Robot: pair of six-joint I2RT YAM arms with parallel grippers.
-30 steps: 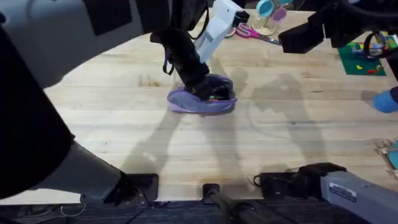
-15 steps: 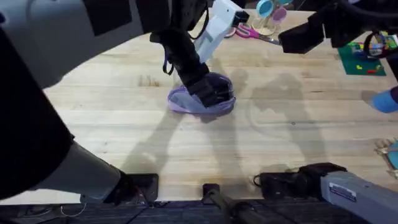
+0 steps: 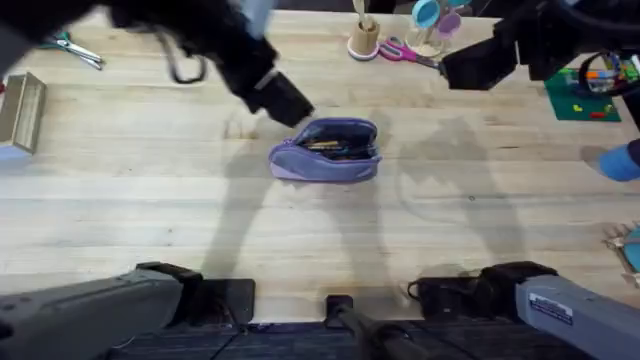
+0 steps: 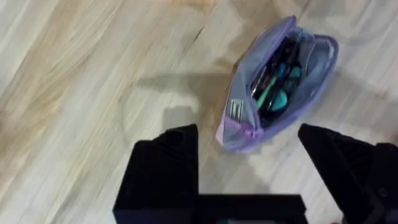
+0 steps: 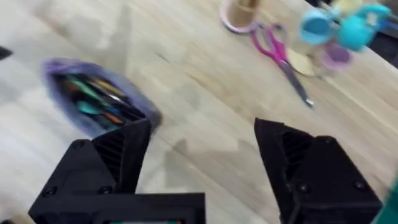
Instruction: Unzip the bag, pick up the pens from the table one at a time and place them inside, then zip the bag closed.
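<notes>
1. Fingers (image 4: 168,162) of the left gripper (image 4: 249,168) are black and spread wide, holding nothing; the bag (image 4: 277,81) lies on the table beyond them, its near end between the two tips in the left wrist view.
2. Fingers (image 5: 124,155) of the right gripper (image 5: 202,162) are likewise spread wide and empty, hanging above bare wood.
3. Left gripper (image 3: 280,97) in the overhead view sits just beside the bag's upper left corner, apart from it; the right gripper (image 3: 470,68) is well apart from the bag, toward the far right of the table.
4. Bag (image 3: 325,150): lilac pouch, near the middle of the table (image 3: 150,220), zipper open along the top. Pens (image 4: 273,84) lie inside, with teal and dark shafts visible through the opening.
5. Table: light wooden planks with visible seams, crossed by arm shadows.
6. Far edge: a small wooden cup (image 3: 364,40), pink-handled scissors (image 3: 405,52) just beside it, and blue and purple round items (image 3: 435,15).
7. Left side: a shallow metal tray (image 3: 22,110). Right side: a green mat (image 3: 580,98) with coloured pieces.
</notes>
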